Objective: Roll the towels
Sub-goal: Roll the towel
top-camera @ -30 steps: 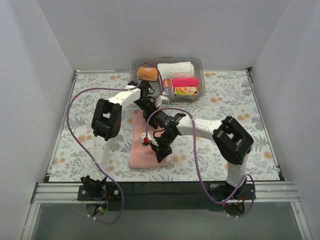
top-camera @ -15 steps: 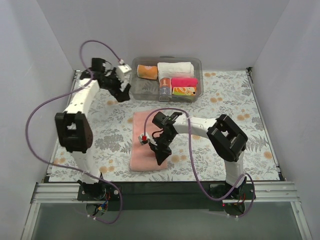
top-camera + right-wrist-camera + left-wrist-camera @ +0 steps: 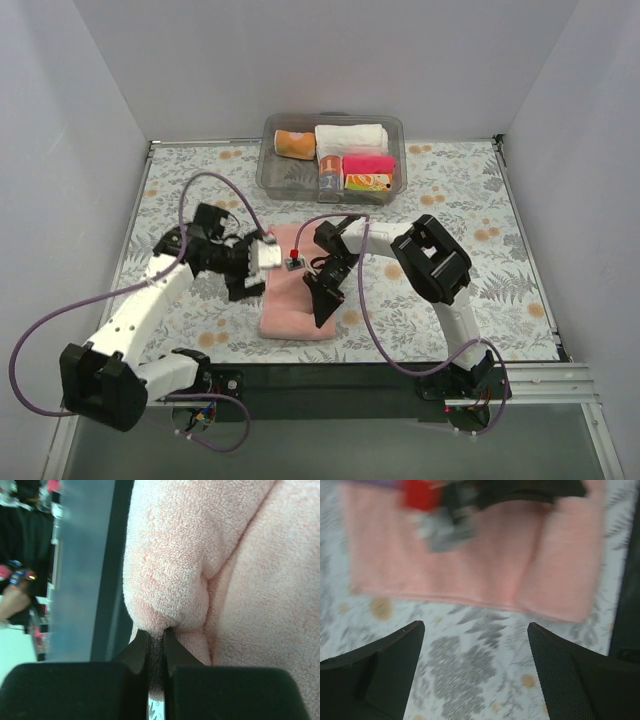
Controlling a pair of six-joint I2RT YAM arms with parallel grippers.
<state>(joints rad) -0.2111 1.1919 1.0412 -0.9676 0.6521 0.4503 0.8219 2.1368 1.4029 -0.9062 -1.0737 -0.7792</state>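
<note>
The salmon-pink towel [image 3: 297, 305] lies folded on the floral table in front of the bin. My right gripper [image 3: 322, 312] is shut on a fold of it near its front edge; in the right wrist view the pinched terry [image 3: 165, 580] bulges above the closed fingertips [image 3: 156, 634]. My left gripper [image 3: 248, 290] is open and empty, just left of the towel above the table. In the left wrist view the towel [image 3: 470, 555] lies beyond the open fingers [image 3: 560, 660]. The small teal-red-white cloth is out of view.
A clear bin [image 3: 270, 175] at the back holds an orange roll [image 3: 295, 144], a white rolled towel [image 3: 350, 137], a hot-pink roll [image 3: 368, 163] and small packages. White walls enclose the table. A black rail [image 3: 330, 378] runs along the near edge.
My left arm swung from the back left near the bin down to the towel's left side. My right gripper stayed on the towel, its arm folding closer in.
</note>
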